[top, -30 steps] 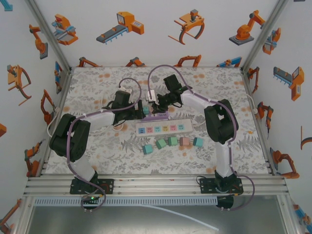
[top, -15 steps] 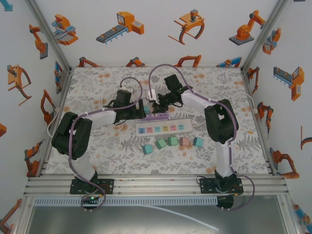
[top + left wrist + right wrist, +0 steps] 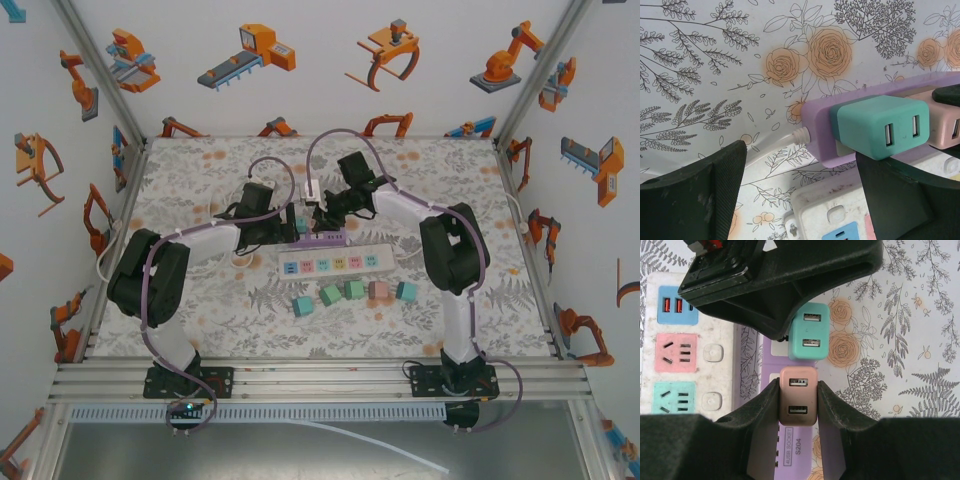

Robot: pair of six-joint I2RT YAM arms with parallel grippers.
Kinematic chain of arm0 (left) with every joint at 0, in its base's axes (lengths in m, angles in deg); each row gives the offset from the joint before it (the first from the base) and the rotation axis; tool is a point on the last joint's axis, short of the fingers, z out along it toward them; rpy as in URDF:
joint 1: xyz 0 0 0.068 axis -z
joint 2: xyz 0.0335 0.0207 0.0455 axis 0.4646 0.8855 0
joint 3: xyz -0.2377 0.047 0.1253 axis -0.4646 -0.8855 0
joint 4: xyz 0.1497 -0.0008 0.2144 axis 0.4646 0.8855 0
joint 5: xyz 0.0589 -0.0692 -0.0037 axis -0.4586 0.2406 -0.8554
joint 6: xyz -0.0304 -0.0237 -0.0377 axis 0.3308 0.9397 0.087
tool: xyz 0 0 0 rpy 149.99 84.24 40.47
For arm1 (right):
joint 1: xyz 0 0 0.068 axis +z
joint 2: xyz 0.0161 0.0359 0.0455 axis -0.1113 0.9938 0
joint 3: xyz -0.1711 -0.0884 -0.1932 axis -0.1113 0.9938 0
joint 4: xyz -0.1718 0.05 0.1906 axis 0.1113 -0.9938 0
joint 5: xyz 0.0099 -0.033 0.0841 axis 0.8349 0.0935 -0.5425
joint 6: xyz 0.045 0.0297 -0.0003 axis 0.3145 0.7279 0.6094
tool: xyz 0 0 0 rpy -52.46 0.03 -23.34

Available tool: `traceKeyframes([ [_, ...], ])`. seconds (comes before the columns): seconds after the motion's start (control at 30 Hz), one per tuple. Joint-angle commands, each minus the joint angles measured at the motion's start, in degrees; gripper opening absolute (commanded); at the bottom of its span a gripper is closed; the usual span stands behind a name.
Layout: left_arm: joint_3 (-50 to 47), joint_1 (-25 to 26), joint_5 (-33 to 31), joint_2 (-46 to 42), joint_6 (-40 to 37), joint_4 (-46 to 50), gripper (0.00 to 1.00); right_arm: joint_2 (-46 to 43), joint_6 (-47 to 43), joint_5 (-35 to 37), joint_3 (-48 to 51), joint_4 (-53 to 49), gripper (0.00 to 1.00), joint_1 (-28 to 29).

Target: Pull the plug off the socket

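Observation:
A purple socket strip [image 3: 797, 452] lies on the floral mat just behind a white one. A teal plug [image 3: 809, 330] and a pink plug [image 3: 798, 395] sit in it side by side. My right gripper [image 3: 798, 401] is shut on the pink plug, one pad on each side of it. My left gripper [image 3: 800, 167] stands open over the strip's cable end [image 3: 812, 135]. Its right finger [image 3: 895, 200] is close under the teal plug [image 3: 880, 126], and its left finger [image 3: 695, 200] is well clear over the mat. From above, both grippers [image 3: 290, 224] [image 3: 318, 214] meet over the purple strip [image 3: 325, 239].
A white power strip [image 3: 335, 263] with coloured outlets lies right in front of the purple one. A row of several small coloured cubes [image 3: 350, 291] sits nearer the arms. The purple strip's white cable [image 3: 785, 140] runs off to the left. Enclosure walls surround the mat.
The left arm has shifted slightly right toward the purple strip. The right gripper has kept its hold on the pink plug without moving.

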Motion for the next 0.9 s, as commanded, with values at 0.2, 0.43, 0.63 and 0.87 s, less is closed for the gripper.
traceKeyframes([
  [0.2,-2.53,-0.01,-8.75,2.44,-2.53,7.54,0.81,-2.81,5.19,-4.54,0.84,4.15,0.13,-0.21],
  [0.43,-2.39,0.07,-6.60,-0.39,-2.48,6.63,0.81,-6.86,9.35,-2.72,4.15,9.27,0.14,-0.21],
  [0.63,1.52,0.11,-4.42,-3.03,-4.52,8.61,0.81,-14.68,21.36,5.01,12.32,23.13,0.14,-0.21],
  [0.87,2.63,0.10,-1.66,-10.39,-5.84,8.60,0.87,-29.33,47.36,25.24,25.02,35.46,0.10,-0.21],
])
